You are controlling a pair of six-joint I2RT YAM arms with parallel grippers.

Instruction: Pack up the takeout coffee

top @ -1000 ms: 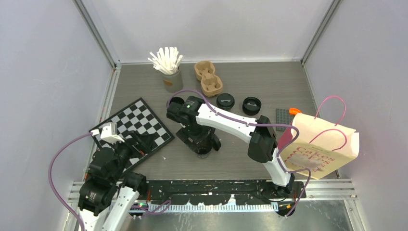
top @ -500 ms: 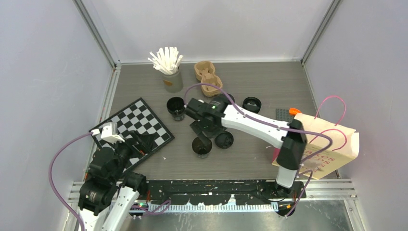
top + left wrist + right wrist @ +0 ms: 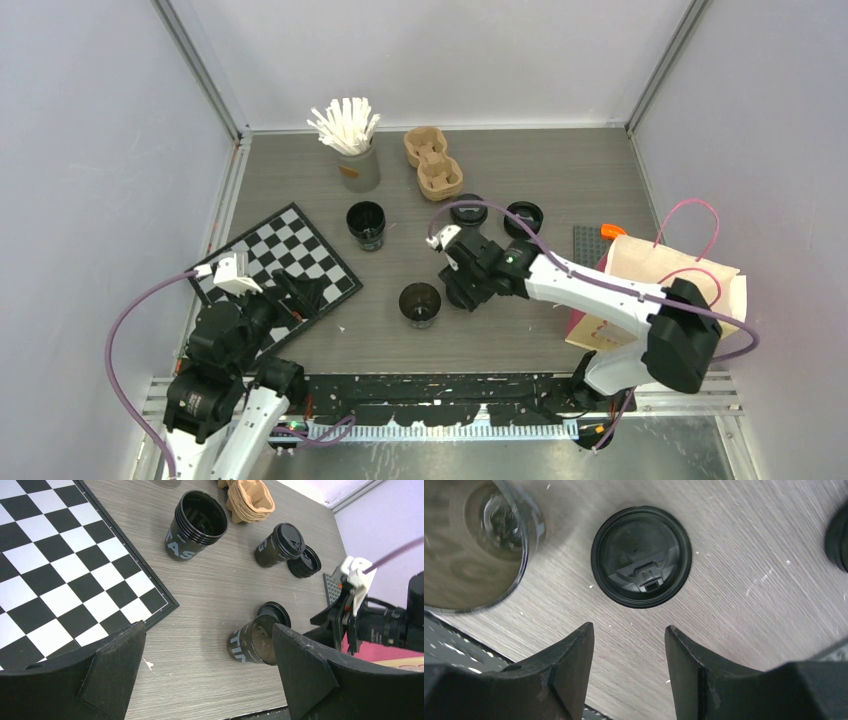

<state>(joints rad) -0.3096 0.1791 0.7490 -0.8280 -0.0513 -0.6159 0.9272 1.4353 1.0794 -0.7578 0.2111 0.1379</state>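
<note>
The takeout coffee is spread over the table. A stack of black cups (image 3: 366, 222) (image 3: 196, 526) stands by the chessboard. One open black cup (image 3: 420, 303) (image 3: 252, 640) (image 3: 474, 545) stands nearer the front. A loose black lid (image 3: 640, 556) (image 3: 274, 614) lies flat beside it. My right gripper (image 3: 464, 282) (image 3: 629, 627) hovers just over that lid, open and empty, its fingertips short of the rim. Farther back stand a lidded cup (image 3: 468, 208) (image 3: 280, 545) and another lid (image 3: 523, 218) (image 3: 305, 562). My left gripper (image 3: 207, 635) is wide open over the chessboard's corner.
A brown pulp carrier (image 3: 433, 162) and a grey cup of white sticks (image 3: 350, 145) stand at the back. The chessboard (image 3: 285, 262) lies at the left. A paper bag (image 3: 670, 300) stands at the right, with a grey studded plate (image 3: 590, 243) behind it.
My right arm has swung right, from above the open cup to above the loose lid, and its jaws have narrowed. The left arm has not moved.
</note>
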